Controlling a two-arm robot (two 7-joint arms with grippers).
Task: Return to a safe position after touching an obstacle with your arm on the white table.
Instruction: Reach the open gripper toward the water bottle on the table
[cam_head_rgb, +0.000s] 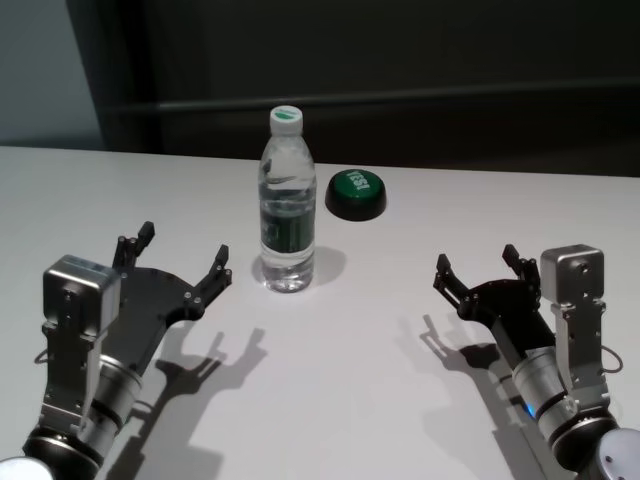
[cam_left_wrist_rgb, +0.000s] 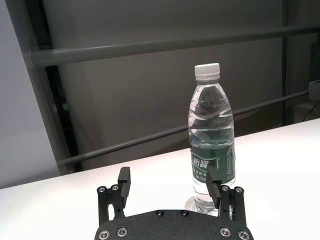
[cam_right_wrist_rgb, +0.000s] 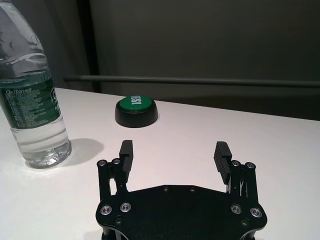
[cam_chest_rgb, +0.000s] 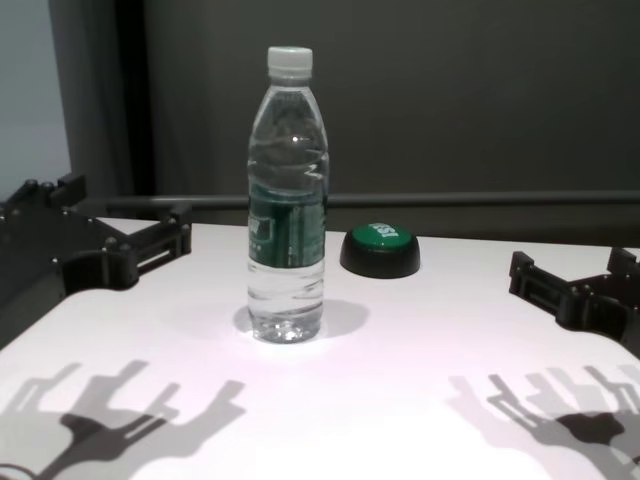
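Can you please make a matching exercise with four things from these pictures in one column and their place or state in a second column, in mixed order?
Things:
1. water bottle
2. green button
3. left gripper
4. right gripper

Places or states:
A. open, near the table's right side, holding nothing
B. low, behind the bottle and to its right
C. upright, near the middle of the white table
D. open, just left of the bottle, holding nothing

Pairs: 1-C, 2-B, 3-D, 4-A
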